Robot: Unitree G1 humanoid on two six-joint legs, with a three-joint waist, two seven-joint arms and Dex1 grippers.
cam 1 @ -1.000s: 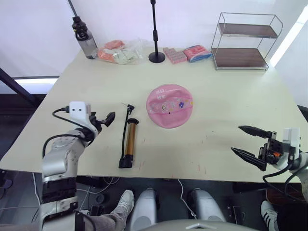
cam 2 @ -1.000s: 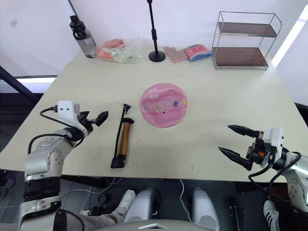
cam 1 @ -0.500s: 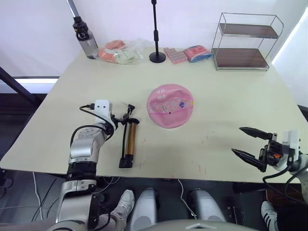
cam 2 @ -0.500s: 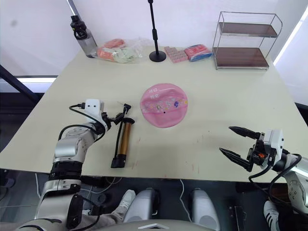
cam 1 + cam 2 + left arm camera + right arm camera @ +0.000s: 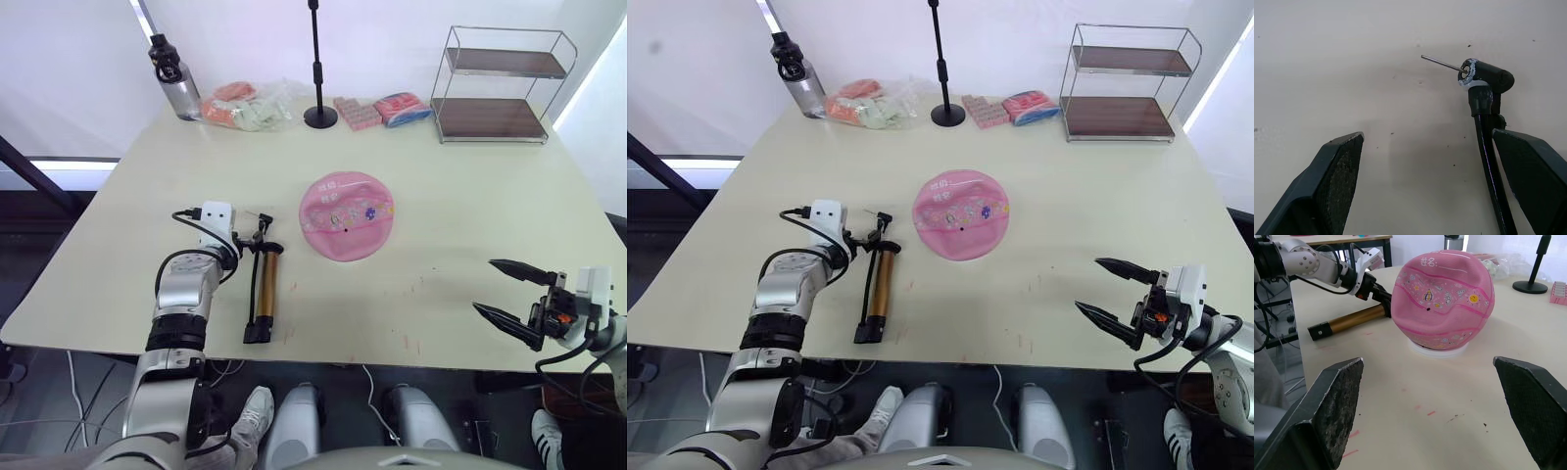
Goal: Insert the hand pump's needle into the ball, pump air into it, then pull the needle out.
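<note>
Cream surface (image 5: 470,196), head view: ball (image 5: 346,214) at centre, hand pump (image 5: 262,291) lower left, left gripper (image 5: 247,240) at its hose end.

Left wrist view: needle (image 5: 1440,63) lies between spread fingers (image 5: 1332,181); thin, probably bendable, so grip the black fitting.

Right wrist view: right gripper (image 5: 1430,416) spread wide, ball dented, soft.

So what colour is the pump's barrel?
Bronze-gold, with black end caps; the hand pump barrel shows best in the left eye view.

Bright, even daylight (soft shadows), pics sharp, no glare
</note>
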